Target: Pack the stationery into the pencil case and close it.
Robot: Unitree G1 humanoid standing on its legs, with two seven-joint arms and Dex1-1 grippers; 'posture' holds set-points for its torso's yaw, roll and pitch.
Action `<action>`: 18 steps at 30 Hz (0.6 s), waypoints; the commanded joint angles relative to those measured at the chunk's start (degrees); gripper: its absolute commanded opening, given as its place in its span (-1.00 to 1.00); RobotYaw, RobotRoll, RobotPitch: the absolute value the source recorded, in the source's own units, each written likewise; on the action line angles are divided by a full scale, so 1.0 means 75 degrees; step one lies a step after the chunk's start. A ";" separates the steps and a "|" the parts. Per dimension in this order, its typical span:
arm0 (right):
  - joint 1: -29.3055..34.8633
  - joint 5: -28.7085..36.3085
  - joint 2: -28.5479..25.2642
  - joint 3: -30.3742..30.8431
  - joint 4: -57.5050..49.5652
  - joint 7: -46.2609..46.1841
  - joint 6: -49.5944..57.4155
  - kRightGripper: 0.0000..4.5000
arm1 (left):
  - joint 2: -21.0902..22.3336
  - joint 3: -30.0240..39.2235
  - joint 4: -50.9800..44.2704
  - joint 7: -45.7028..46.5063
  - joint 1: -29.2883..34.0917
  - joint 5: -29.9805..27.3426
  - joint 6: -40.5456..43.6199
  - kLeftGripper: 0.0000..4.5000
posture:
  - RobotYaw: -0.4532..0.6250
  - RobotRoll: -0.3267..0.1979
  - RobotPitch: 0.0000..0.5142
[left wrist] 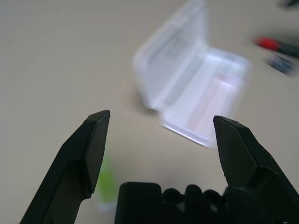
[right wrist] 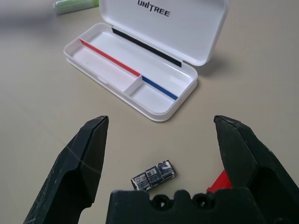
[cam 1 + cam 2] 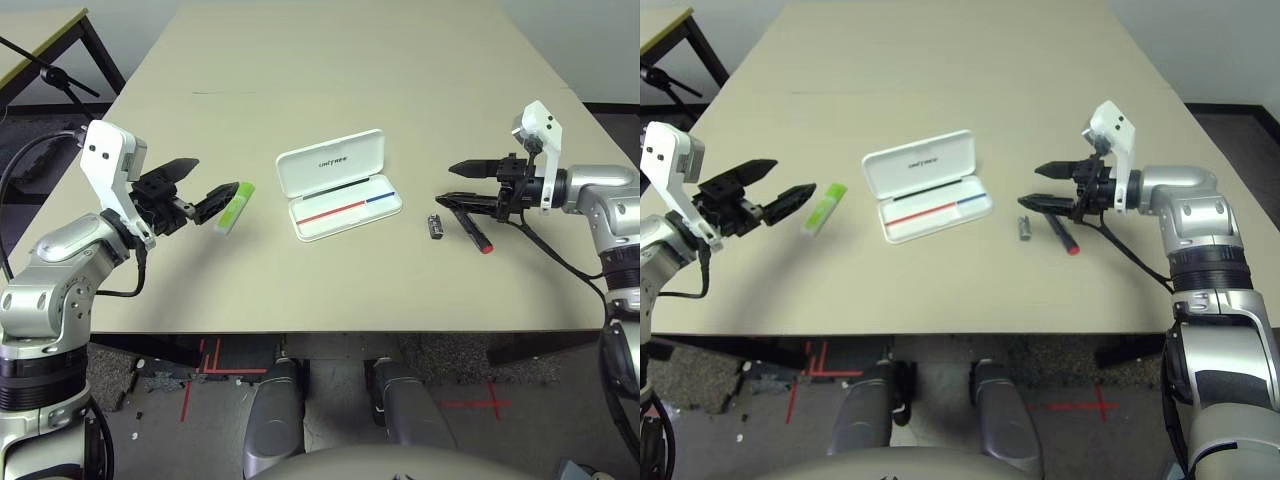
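Left eye view, reading from left to right across the beige table [image 3: 330, 60]. Left gripper [image 3: 200, 187]: held above the table surface with its two black fingers spread apart and nothing between them, pointing toward the table's middle. Lime-green highlighter [image 3: 233, 208]: lying flat on the table just beyond the left fingertips, apart from the case. Pencil case [image 3: 338, 185]: white, open at the table's centre, its lid [image 3: 330, 162] tipped back on the far side and bearing small dark lettering; the tray is divided by a red-and-blue stripe [image 3: 345, 207] and holds no stationery. Small dark grey-silver piece [image 3: 435, 226]: lying on the table to the right of the case, just beside the marker. Red marker [image 3: 472, 230]: lying flat with its red end toward the robot and its other end, also red, under the right gripper. Right gripper [image 3: 456, 185]: hovering over the marker's far end, fingers wide apart, empty. Right wrist view: grey-silver piece [image 2: 153, 176] seen between the spread fingers, case [image 2: 133, 77] beyond
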 commanded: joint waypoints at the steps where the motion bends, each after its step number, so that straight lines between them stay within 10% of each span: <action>1: 0.0129 -0.0001 -0.0079 0.0135 -0.0164 0.0046 0.0081 1.00 | 0.0134 -0.0293 -0.0244 -0.0224 0.0141 -0.0127 0.0201 0.98 | -0.07 0.25 -0.41; 18: 0.0438 -0.0035 -0.0144 0.0345 -0.0546 -0.0060 0.0102 1.00 | -0.0570 -0.3559 0.0817 -0.0511 -0.1637 0.1735 -0.0159 0.98 | -0.16 0.25 -0.40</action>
